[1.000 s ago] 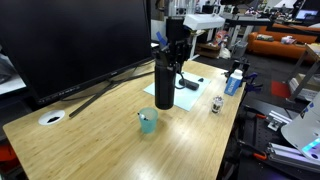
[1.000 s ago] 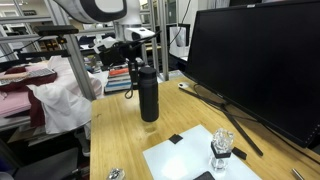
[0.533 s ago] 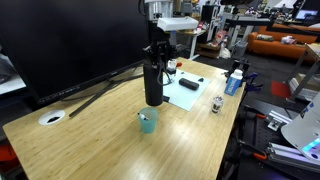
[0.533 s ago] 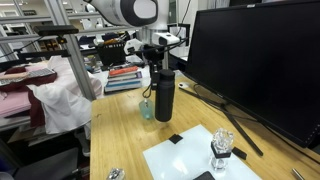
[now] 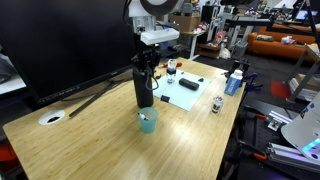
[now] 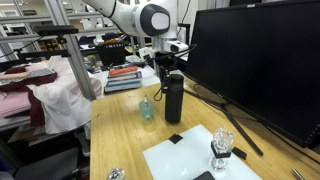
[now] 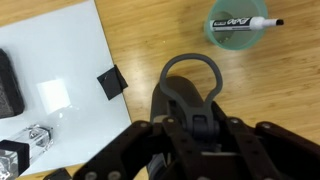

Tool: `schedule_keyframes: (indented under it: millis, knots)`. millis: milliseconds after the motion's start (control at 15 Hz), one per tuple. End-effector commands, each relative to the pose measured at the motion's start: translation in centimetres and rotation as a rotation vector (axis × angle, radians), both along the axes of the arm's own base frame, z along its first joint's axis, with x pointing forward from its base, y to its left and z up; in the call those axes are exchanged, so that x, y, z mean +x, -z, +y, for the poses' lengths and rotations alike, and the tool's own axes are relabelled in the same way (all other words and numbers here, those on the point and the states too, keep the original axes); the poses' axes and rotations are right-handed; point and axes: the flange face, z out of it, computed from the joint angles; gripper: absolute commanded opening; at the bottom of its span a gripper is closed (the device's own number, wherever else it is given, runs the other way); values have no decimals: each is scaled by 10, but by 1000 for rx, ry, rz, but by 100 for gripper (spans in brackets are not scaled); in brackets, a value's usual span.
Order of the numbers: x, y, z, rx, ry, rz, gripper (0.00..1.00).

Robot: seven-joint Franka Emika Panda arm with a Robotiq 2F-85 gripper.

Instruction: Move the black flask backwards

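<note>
Wrist view: end effector (image 7: 196, 126) hides most of black flask (image 7: 184, 98).

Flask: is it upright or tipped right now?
Upright. In both exterior views the flask stands vertical, cap up, the tool clamped on its top. Touching the table or not: cannot tell.

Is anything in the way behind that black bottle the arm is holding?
The gripper holds the black flask by its top. If backwards means toward the monitor, its stand leg lies on the table close behind the flask, leaving little room.
</note>
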Motion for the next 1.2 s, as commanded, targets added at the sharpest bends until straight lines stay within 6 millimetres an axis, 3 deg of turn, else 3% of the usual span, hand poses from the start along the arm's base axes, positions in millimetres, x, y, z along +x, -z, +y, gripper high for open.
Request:
schedule_keyframes:
  millis: [0,467,533,667,1000,1133]
  knots:
    - [15,-5,5,-44,-12,1,8]
    - [23,3,3,-38,-21,-13,8]
    - [22,3,4,-27,-26,-20,57]
    - [21,-2,6,-13,-40,-43,66]
    - [13,-34,7,5,-28,-142,99]
    - [3,-56,7,10,-17,-189,100]
